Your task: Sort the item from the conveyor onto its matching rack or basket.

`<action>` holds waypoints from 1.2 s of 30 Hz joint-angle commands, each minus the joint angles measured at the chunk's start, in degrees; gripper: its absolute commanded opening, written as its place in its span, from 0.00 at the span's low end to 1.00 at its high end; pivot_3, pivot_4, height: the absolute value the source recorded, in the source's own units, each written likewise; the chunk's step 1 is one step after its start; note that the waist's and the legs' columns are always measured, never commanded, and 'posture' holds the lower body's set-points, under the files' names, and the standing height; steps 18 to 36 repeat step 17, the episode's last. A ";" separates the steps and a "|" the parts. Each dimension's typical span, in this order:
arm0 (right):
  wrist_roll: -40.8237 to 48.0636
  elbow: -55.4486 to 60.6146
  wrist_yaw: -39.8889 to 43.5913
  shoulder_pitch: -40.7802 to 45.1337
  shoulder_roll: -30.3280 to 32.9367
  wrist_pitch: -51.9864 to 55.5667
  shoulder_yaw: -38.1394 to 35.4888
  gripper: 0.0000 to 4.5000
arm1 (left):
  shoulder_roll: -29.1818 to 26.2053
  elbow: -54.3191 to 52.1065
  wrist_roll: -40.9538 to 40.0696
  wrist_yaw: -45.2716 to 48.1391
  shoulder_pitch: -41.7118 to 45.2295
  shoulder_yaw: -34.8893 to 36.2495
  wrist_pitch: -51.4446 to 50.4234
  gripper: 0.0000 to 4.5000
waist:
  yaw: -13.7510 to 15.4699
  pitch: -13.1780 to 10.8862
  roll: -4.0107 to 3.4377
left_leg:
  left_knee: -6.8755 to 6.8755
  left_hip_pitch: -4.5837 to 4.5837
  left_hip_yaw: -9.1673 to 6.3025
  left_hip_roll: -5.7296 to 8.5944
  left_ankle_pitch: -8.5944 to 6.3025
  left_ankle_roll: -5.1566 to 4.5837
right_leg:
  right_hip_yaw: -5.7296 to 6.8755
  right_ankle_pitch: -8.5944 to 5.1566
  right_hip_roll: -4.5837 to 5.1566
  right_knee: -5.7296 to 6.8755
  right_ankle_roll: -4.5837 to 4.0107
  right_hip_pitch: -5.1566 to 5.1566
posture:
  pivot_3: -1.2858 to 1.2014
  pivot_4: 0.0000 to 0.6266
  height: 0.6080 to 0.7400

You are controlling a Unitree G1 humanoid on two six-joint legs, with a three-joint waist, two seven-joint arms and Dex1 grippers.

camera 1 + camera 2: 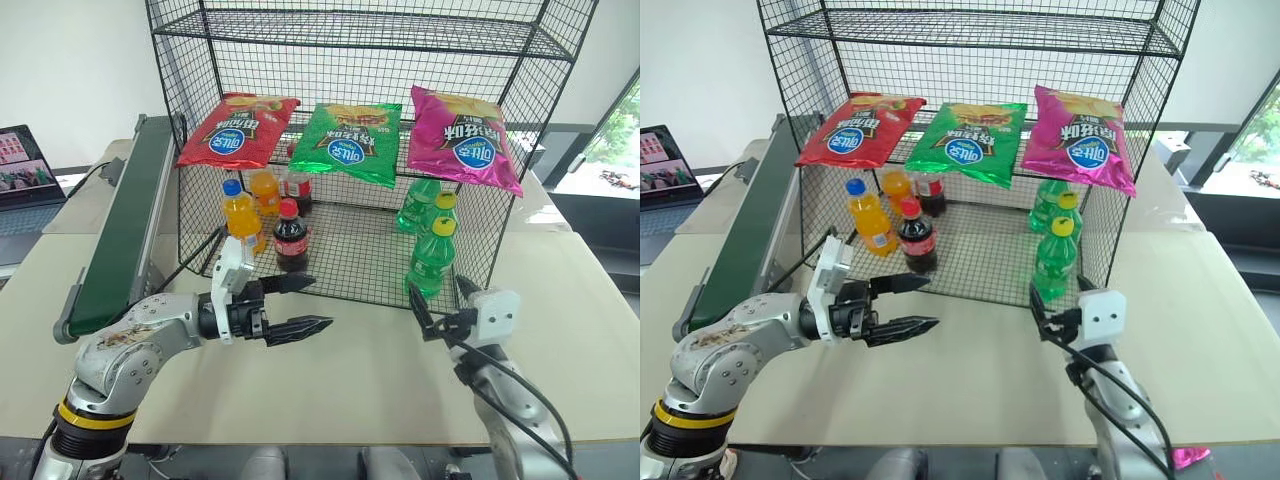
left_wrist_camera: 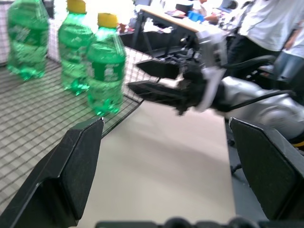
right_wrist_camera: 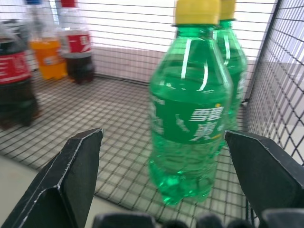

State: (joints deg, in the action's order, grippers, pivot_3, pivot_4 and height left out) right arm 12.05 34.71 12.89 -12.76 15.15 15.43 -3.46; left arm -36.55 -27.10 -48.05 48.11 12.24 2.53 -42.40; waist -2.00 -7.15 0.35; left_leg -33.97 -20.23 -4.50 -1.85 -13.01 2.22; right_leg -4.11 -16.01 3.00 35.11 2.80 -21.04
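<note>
The item, a green bottle (image 1: 434, 258) with a yellow cap, stands upright on the mesh floor of the black wire rack (image 1: 370, 250), at its front right corner. Two more green bottles (image 1: 428, 205) stand behind it. My right gripper (image 1: 442, 300) is open and empty just in front of the bottle, pointing at it without touching; the right wrist view has the bottle (image 3: 190, 109) framed between the fingers. My left gripper (image 1: 318, 303) is open and empty over the table, pointing right toward the right gripper (image 2: 142, 76). The green conveyor (image 1: 125, 230) runs along the left with no item on the belt.
Orange-drink bottles (image 1: 241, 215) and cola bottles (image 1: 291, 238) stand on the rack's left floor. Red, green and pink snack bags (image 1: 350, 140) hang across the rack's middle tier. A laptop (image 1: 22, 165) sits far left. People (image 2: 266, 28) stand beyond the table.
</note>
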 commanded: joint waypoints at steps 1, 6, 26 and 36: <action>5.91 7.73 4.19 0.37 3.33 6.06 -0.22 1.00 | 0.48 -0.10 5.60 -6.19 -2.23 2.52 3.01 1.00 | -0.01 0.01 0.01 | 0.00 0.00 0.00 -0.01 0.00 0.00 | 0.00 0.00 0.00 0.01 0.00 0.00 | 0.52 0.24 0.98; 10.69 8.63 6.11 4.85 4.86 14.59 3.88 1.00 | 5.04 3.62 18.14 -16.17 -6.75 1.77 11.55 1.00 | 0.00 0.06 0.05 | -0.01 0.03 -0.02 -0.04 0.00 0.00 | 0.01 0.00 -0.04 -0.02 -0.02 0.01 | 0.52 0.24 0.98; 8.40 1.89 6.46 8.63 3.29 13.75 7.90 1.00 | 14.31 4.79 23.90 -23.53 -13.64 1.14 15.70 1.00 | 1.28 0.10 0.16 | -0.05 -0.03 -0.01 0.11 0.00 0.01 | 0.03 0.02 0.10 -0.06 -0.05 0.01 | 0.52 0.24 0.98; 8.40 1.89 6.46 8.63 3.29 13.75 7.90 1.00 | 14.31 4.79 23.90 -23.53 -13.64 1.14 15.70 1.00 | 1.28 0.10 0.16 | -0.05 -0.03 -0.01 0.11 0.00 0.01 | 0.03 0.02 0.10 -0.06 -0.05 0.01 | 0.52 0.24 0.98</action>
